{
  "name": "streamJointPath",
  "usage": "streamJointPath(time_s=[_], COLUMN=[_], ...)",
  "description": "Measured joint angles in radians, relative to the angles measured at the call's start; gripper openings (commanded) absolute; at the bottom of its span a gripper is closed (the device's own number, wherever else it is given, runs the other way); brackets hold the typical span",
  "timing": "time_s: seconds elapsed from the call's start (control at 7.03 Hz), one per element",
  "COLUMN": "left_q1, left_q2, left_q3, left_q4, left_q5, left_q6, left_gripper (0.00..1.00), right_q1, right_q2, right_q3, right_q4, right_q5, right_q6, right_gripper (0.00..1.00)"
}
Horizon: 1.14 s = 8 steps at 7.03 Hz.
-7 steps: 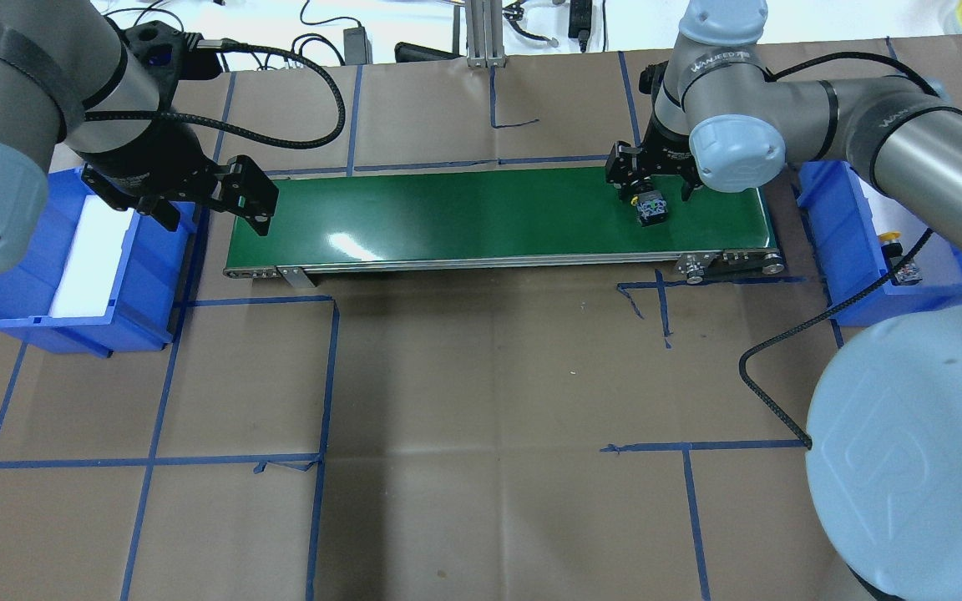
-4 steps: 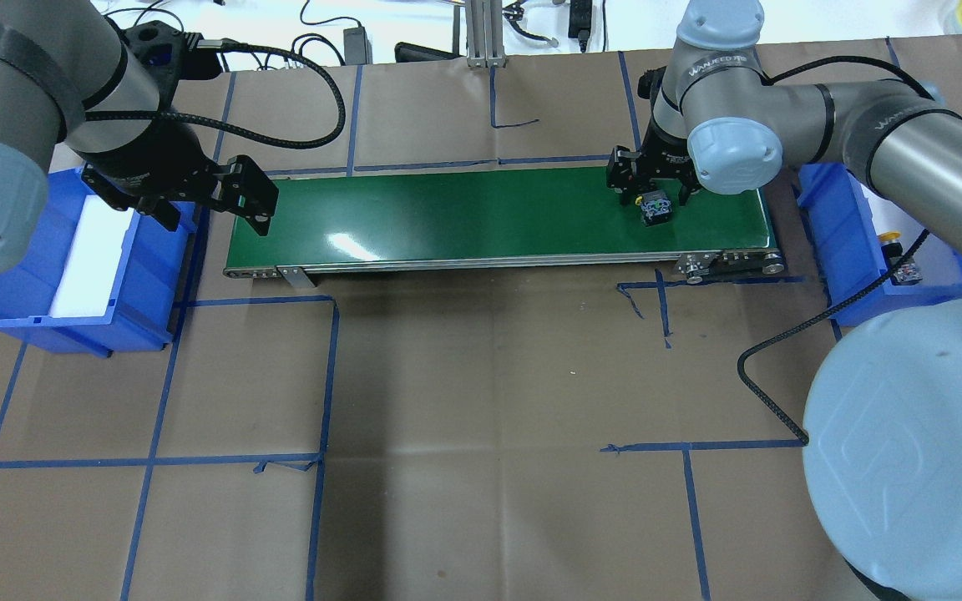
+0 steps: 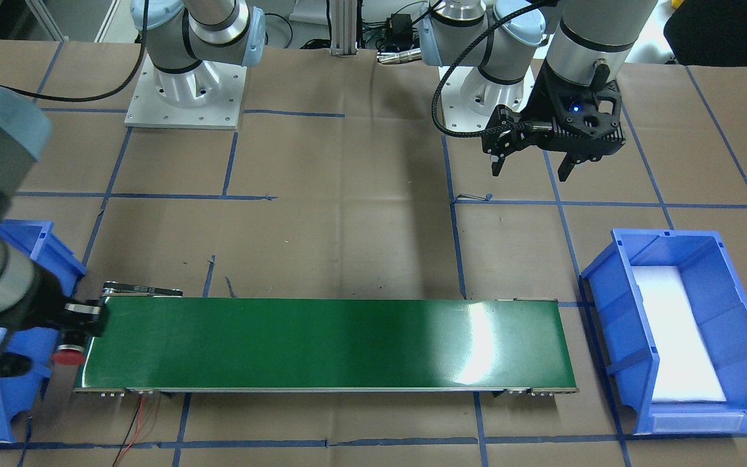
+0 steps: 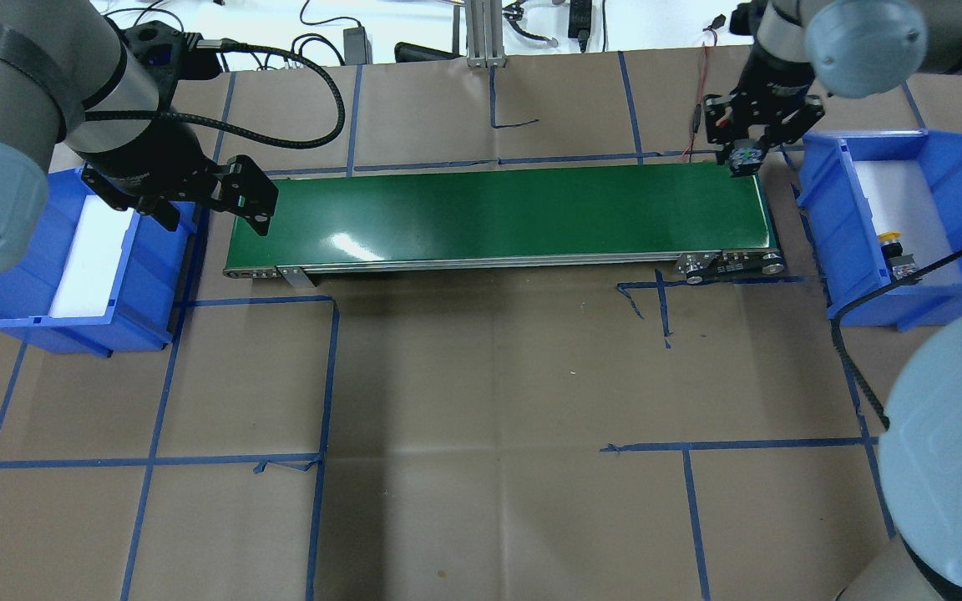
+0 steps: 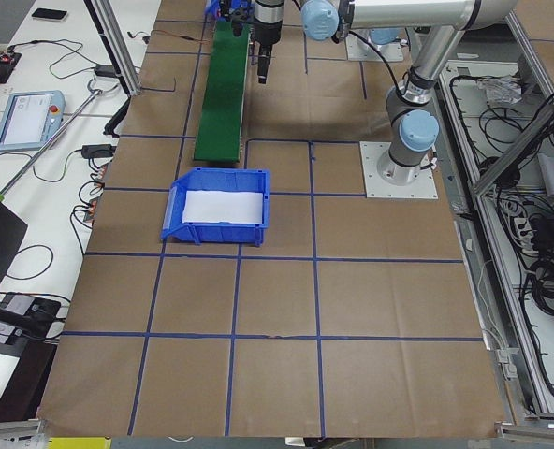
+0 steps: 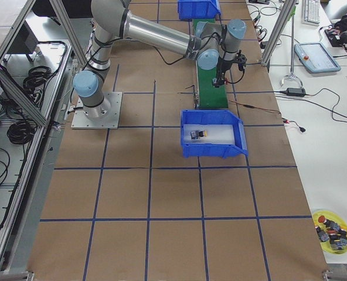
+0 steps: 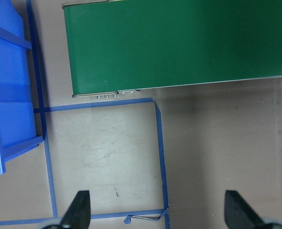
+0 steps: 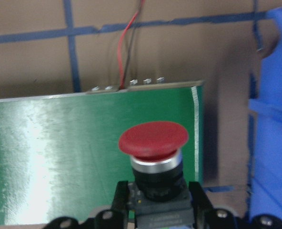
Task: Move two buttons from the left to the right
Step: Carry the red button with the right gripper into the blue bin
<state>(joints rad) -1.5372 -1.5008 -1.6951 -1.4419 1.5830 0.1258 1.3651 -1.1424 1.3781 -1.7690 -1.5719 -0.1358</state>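
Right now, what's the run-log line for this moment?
right gripper: shut on red button, over belt right end | yellow button: in right bin | left gripper: open, by belt left end

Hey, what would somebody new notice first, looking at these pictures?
The red button, clamped in the jaws of the right gripper over the right end of the green belt, beside the right bin. Next, a yellow button already lying in that bin, and the left gripper hanging open near the belt's left end.

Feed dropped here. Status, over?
Right claw shut on red button, above belt end beside right bin. Left claw open, empty. Yellow button in right bin. Nothing seen blocking.
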Motion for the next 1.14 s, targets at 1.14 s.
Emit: streamJointPath(time_s=[1.14], left_q1=[0.000], left_q2=[0.000], left_q3=[0.000], left_q4=[0.000], left_q5=[0.000], left_q6=[0.000], left_gripper=[1.00], right_q1=[-0.296], right_q2=[0.044], right_q3=[0.112], right_q4=[-0.272], right_q5=[0.012], right_q6=[-0.358], right_gripper=[0.05])
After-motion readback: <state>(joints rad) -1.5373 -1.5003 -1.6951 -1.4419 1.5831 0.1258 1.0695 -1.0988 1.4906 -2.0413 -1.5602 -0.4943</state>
